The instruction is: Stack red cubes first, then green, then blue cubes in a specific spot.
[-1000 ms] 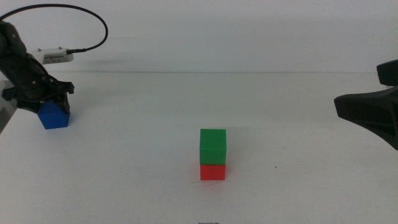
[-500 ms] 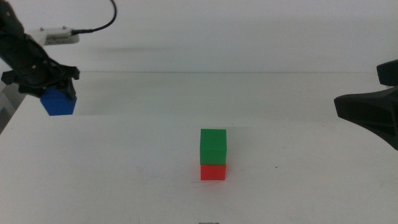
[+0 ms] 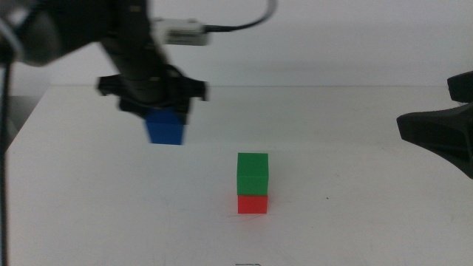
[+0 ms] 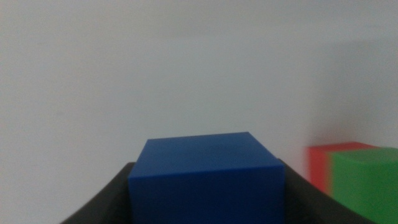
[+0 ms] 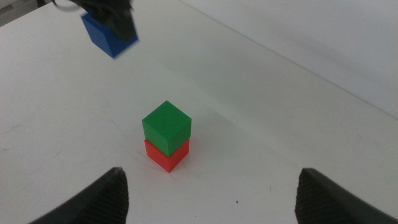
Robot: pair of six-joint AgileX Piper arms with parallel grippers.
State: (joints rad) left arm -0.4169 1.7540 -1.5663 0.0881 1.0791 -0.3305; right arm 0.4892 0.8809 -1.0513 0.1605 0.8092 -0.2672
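A wide white table (image 3: 355, 236) fills the room's view, plain and unmarked. From the left side a dark robot arm (image 3: 129, 44) reaches in over the table, blurred as if in motion, with a cable looping above it. At its end the left gripper (image 3: 164, 122) is closed around a blue cube (image 3: 165, 127), one jaw pressed to each side, and the cube hangs in the air above the table surface, to the left of and a little behind the stack. The right gripper (image 5: 208, 193) waits at the right edge of the table with its jaws spread wide and nothing between them, well apart from everything else. Near the middle of the table stands a small two-cube stack: a green cube (image 3: 253, 174) resting squarely on a red cube (image 3: 253, 204), which sits on the bare tabletop. The blue cube is not yet over the stack. The risk from here looks like the carried cube arriving too low and clipping the green cube sideways, which would knock the stack over; or being let go off-centre or tilted, so it slides off the green top rather than settling flat.
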